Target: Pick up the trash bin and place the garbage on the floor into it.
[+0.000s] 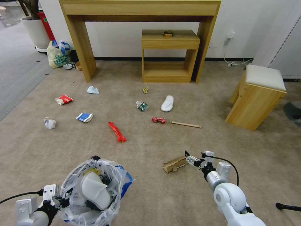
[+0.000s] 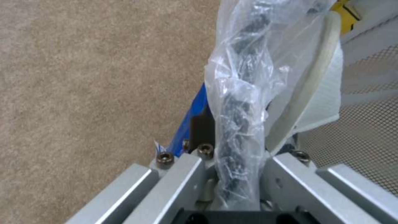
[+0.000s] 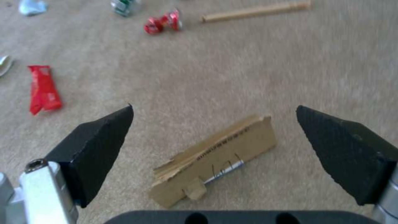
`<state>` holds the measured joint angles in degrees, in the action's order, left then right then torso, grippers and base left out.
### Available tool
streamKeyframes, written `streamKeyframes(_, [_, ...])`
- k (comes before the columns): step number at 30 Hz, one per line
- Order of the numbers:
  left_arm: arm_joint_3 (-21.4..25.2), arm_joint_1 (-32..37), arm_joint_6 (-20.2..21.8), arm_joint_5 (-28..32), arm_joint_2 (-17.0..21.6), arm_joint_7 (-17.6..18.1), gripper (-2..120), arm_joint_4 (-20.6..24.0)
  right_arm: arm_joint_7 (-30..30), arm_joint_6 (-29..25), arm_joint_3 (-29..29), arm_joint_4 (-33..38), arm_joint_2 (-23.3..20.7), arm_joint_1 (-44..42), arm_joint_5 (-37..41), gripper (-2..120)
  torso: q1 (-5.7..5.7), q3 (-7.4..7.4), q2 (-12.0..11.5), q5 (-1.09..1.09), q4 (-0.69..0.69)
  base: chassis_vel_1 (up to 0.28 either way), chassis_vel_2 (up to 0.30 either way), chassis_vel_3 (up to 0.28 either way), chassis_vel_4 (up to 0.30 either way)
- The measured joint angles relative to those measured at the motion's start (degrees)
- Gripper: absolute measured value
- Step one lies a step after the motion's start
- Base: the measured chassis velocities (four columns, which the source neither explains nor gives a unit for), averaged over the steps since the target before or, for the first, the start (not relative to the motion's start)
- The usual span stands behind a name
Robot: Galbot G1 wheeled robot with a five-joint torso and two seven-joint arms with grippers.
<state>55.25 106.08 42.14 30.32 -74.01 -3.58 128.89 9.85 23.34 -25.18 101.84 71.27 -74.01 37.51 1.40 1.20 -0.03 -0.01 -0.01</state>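
Cardboard (image 3: 215,157) sits on the carpet (image 1: 150,191) directly between the spread black fingers (image 3: 95,149) of my right hand (image 1: 192,158), which I see moving wide open well above it, touching nothing. My left hand (image 1: 59,201) is clamped on the rim of the trash bin (image 1: 94,188), with the crinkly liner bag (image 2: 244,93) bunched between its metal fingers (image 2: 182,177); the bin hangs well to the left of the cardboard, close to my own body. Inside the bin I can make out one white slipper (image 1: 94,190) standing on edge against the liner. Beyond the cardboard, farther from me, lie the wooden stick (image 1: 185,124) and a crushed red can (image 1: 158,120); past those, a second white slipper (image 1: 167,103) and a small green-and-white wrapper (image 1: 142,106). To the left of the cardboard and a little farther off lies the long red wrapper (image 1: 117,132), and farther left again a blue-and-white carton (image 1: 84,117), a red carton (image 1: 63,99), a crumpled tissue (image 1: 50,123) and a pale blue wad (image 1: 92,90). The small wooden side worktop (image 1: 169,56) stands well beyond the cardboard against the wall, and a padded stool (image 1: 257,97) stands off to the right of it.
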Motion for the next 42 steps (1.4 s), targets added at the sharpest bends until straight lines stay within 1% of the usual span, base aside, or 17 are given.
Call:
streamKeyframes(4, [-0.6,-0.3,0.0,-0.3,0.2,0.1,0,-0.1,3.6,3.5,1.0,-5.0,-0.1,5.0,7.2,100,0.0,0.0,0.0,0.01,-0.02,0.0,0.0,0.0,0.0])
streamKeyframes(8, [-0.9,-0.4,0.0,-0.6,0.2,0.2,0,-0.2,5.8,5.3,1.9,-8.3,0.3,8.7,11.3,100,0.0,0.0,0.0,0.0,0.0,0.0,0.0,0.0,0.0])
streamKeyframes(10, [-1.2,-0.4,0.0,-0.9,0.2,0.3,0,-0.2,9.6,7.3,3.5,-12.4,1.0,12.5,15.3,100,0.0,0.01,0.0,0.01,0.0,0.0,0.0,0.0,0.0])
streamKeyframes(11, [-1.2,-0.4,0.0,-0.9,0.2,0.3,0,-0.2,9.6,7.3,3.5,-12.4,1.0,12.5,15.3,100,0.0,0.01,0.0,0.01,0.0,0.0,0.0,0.0,0.0])
streamKeyframes(14, [-1.2,-0.5,0.0,-1.0,0.1,0.3,0,-0.2,15.0,9.6,5.7,-16.8,2.3,16.3,19.9,100,0.01,0.0,0.0,0.0,0.0,0.0,0.0,0.0,0.0])
streamKeyframes(15, [-1.2,-0.5,0.0,-1.0,0.1,0.3,0,-0.2,15.0,9.6,5.7,-16.8,2.3,16.3,19.9,100,0.01,0.0,0.0,0.0,0.0,0.0,0.0,0.0,0.0])
streamKeyframes(17, [-1.2,-0.5,0.0,-1.1,0.1,0.4,0,-0.3,18.1,10.5,7.1,-19.5,3.4,18.4,21.6,100,0.0,0.0,0.0,0.0,-0.01,0.0,0.0,0.0,0.0])
streamKeyframes(21, [-1.2,-0.6,0.0,-1.2,0.1,0.4,0,-0.8,20.5,11.2,8.4,-22.6,4.8,20.4,22.7,100,0.0,0.0,0.0,0.0,0.0,0.0,0.0,0.0,0.0])
streamKeyframes(30, [-1.5,-0.8,0.0,-1.3,0.0,0.4,0,-1.5,26.8,12.1,8.7,-27.3,7.0,23.7,28.9,99,0.01,0.0,0.0,0.0,-0.01,0.0,0.0,0.0,0.0])
streamKeyframes(32, [-1.5,-0.9,0.0,-1.3,0.2,0.4,0,-1.7,27.5,12.1,8.7,-28.3,7.4,24.3,29.4,93,0.0,0.0,0.0,0.01,-0.01,0.0,0.0,0.0,0.0])
streamKeyframes(33, [-1.5,-0.9,0.0,-1.3,0.2,0.4,0,-1.7,27.5,12.1,8.7,-28.3,7.4,24.3,29.4,93,0.0,0.0,0.0,0.01,-0.01,0.0,0.0,0.0,0.0])
streamKeyframes(36, [-1.5,-1.0,0.0,-1.2,0.3,0.4,0,-1.9,28.5,12.0,8.6,-29.7,7.8,25.3,30.3,82,0.01,0.0,0.0,0.01,-0.01,0.0,0.0,0.0,0.0])
streamKeyframes(37, [-1.5,-1.0,0.0,-1.2,0.3,0.4,0,-1.9,28.5,12.0,8.6,-29.7,7.8,25.3,30.3,82,0.01,0.0,0.0,0.01,-0.01,0.0,0.0,0.0,0.0])
streamKeyframes(39, [-1.6,-1.1,0.0,-1.1,0.4,0.4,0,-2.0,28.8,11.8,8.5,-30.8,8.0,25.8,30.3,70,0.0,0.0,0.0,0.0,-0.01,0.0,0.0,0.0,0.0])
streamKeyframes(40, [-1.6,-1.1,0.0,-1.1,0.5,0.4,0,-2.0,28.8,11.8,8.5,-31.1,8.1,26.0,30.3,67,0.0,0.0,0.0,0.0,-0.01,0.0,0.0,0.0,0.0])
streamKeyframes(41, [-1.6,-1.1,0.0,-1.1,0.5,0.4,0,-2.0,28.8,11.8,8.5,-31.1,8.1,26.0,30.3,67,0.0,0.0,0.0,0.0,-0.01,0.0,0.0,0.0,0.0])
streamKeyframes(42, [-1.6,-1.1,0.0,-1.0,0.6,0.3,0,-2.1,28.8,11.6,8.3,-32.0,8.2,26.4,30.3,59,0.01,0.0,0.0,0.0,-0.01,0.0,0.0,0.0,0.0])
